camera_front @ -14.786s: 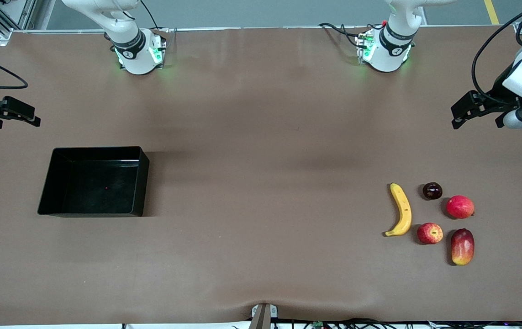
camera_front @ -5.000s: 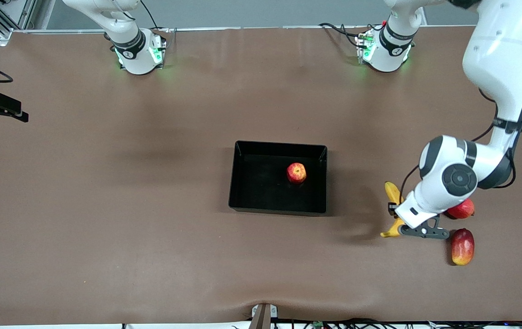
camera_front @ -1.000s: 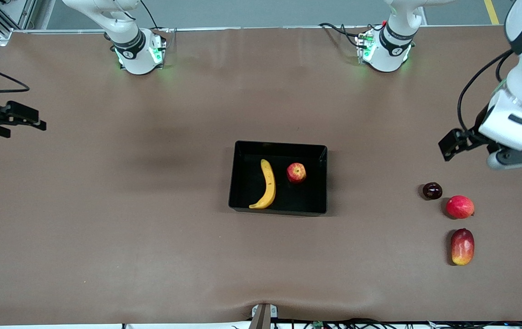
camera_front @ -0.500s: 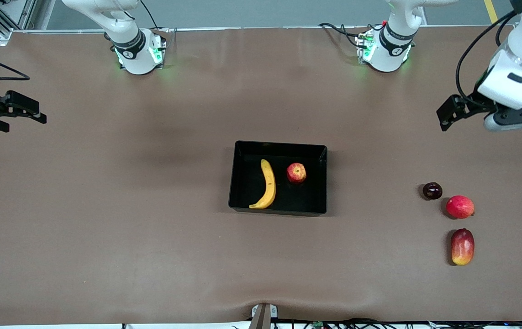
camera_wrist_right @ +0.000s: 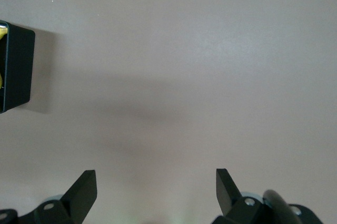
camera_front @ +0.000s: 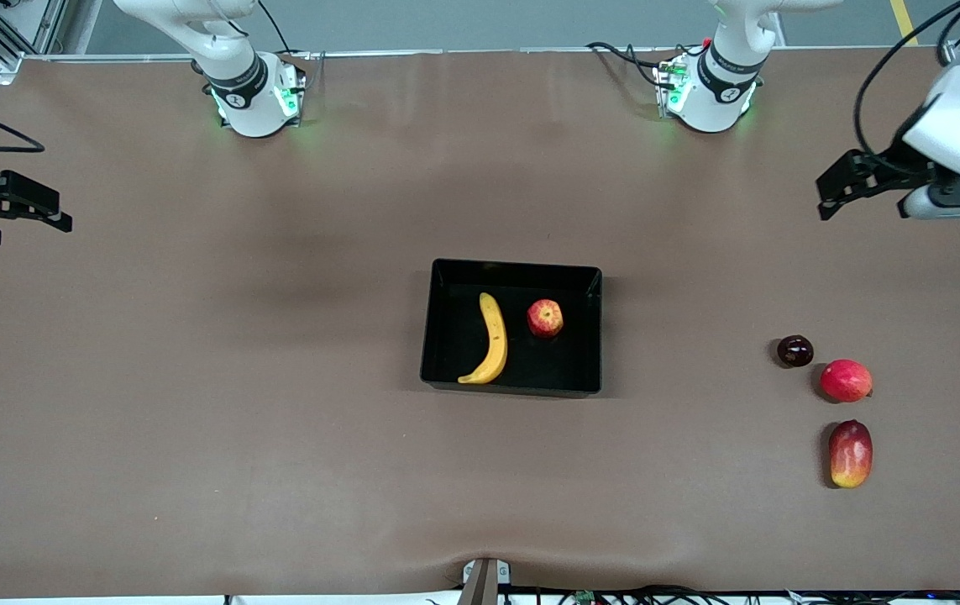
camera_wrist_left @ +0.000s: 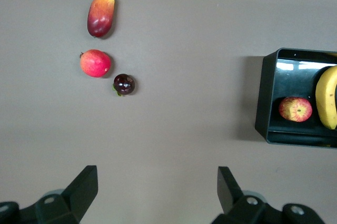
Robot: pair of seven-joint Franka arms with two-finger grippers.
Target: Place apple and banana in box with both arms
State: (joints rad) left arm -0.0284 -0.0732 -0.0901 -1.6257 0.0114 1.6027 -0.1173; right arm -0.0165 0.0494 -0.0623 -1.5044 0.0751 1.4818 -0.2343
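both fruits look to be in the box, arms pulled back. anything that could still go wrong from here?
Little, as far as I can judge.
1. The apple is round and lies loose in the box beside the banana; a nudge to the box might roll it.
2. The dark round fruit, red-pink fruit and mango-like fruit sit toward the left arm's end of the table, where the open left gripper hangs, so a further pick might take a wrong fruit.
The open right gripper is over bare table.
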